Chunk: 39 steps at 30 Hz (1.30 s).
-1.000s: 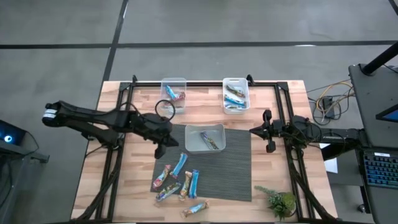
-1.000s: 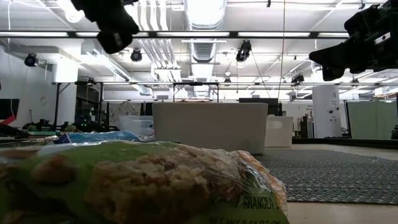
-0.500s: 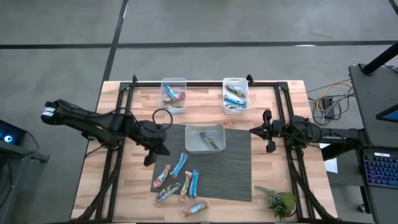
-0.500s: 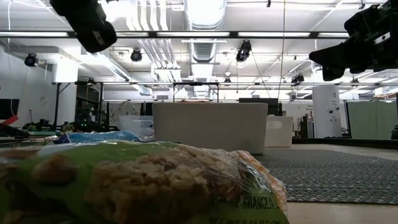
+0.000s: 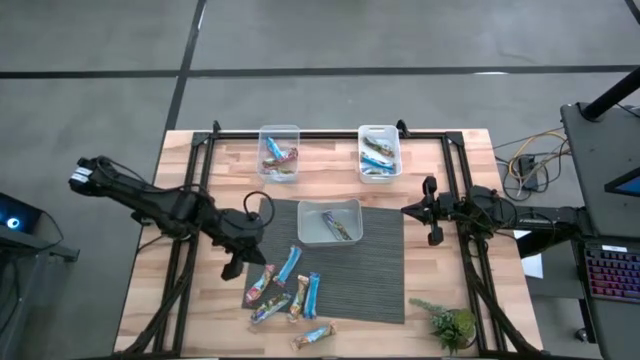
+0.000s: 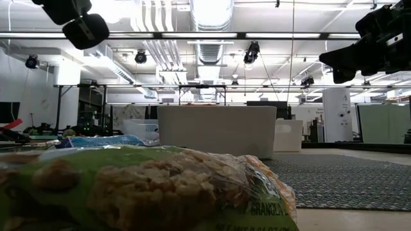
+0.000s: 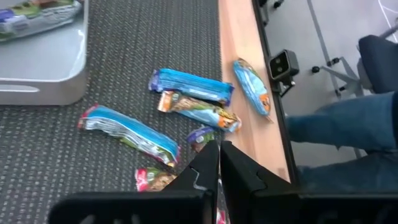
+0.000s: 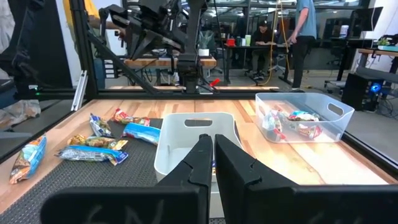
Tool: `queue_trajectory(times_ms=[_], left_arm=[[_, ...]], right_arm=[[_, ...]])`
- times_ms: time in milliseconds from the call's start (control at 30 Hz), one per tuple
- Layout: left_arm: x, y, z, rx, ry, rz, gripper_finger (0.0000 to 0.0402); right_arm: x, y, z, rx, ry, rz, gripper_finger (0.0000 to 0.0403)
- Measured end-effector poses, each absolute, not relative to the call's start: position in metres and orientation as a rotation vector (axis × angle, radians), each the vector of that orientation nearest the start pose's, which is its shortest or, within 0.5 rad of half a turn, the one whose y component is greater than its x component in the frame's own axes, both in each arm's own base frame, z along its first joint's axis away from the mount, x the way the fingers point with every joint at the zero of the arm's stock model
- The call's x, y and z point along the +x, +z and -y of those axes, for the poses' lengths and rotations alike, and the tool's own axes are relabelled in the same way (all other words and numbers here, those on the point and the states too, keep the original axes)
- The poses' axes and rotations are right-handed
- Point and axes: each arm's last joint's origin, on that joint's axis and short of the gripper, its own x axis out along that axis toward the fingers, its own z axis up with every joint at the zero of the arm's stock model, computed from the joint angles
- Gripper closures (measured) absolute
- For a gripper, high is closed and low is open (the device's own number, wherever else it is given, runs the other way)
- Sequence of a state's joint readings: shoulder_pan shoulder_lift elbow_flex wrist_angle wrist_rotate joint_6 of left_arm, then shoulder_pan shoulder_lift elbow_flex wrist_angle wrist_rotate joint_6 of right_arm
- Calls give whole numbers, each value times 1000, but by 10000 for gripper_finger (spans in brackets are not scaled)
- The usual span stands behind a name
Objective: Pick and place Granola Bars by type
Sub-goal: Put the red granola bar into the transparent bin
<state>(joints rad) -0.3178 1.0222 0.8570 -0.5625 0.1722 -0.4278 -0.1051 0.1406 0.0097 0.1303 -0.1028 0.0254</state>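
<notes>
1. Sorting layout first: three tubs sit on the table. The far-left and far-right tubs each hold a mix of blue and other-coloured bars. A middle tub (image 5: 330, 221) on the dark mat (image 5: 375, 265) has a bar or two in it.
2. The unsorted granola bars (image 5: 285, 290) lie in a loose cluster on the mat's near-left part, with one stray bar (image 5: 316, 336) off the mat on the bare wood near the table's front edge.
3. Left gripper (image 5: 234, 262) hangs just beside that cluster, at the mat's left edge. Its wrist view shows the fingers pressed together with nothing between them, looking down over a blue bar (image 7: 191, 86) and a multicoloured bar (image 7: 199, 111) lying touching each other.
4. The left arm reaches in long from the table's left, angled down toward the pile; my read is it is lining up the next pick and must spread its fingers first.
5. Right gripper (image 5: 432, 212) waits at the mat's right edge, fingers closed and empty, aimed at the middle tub.
6. A small green plant (image 5: 452, 325) sits at the front-right corner, clear of the work.
</notes>
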Motion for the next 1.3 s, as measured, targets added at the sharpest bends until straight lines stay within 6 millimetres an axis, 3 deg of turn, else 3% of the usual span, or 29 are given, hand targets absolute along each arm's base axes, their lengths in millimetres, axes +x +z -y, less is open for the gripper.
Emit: queue_trajectory(times_ms=[367, 733, 1167, 1300], left_arm=[[183, 279, 84, -472, -282, -933, 402], [178, 277, 91, -781, -129, -1035, 402], [189, 265, 96, -996, 67, -1106, 402], [201, 271, 101, -994, 97, -1079, 402]], right_arm=[[106, 168, 8, 25, -2, 0, 394], [106, 168, 8, 25, -2, 0, 394], [106, 168, 8, 25, -2, 0, 394], [106, 168, 8, 25, -2, 0, 394]])
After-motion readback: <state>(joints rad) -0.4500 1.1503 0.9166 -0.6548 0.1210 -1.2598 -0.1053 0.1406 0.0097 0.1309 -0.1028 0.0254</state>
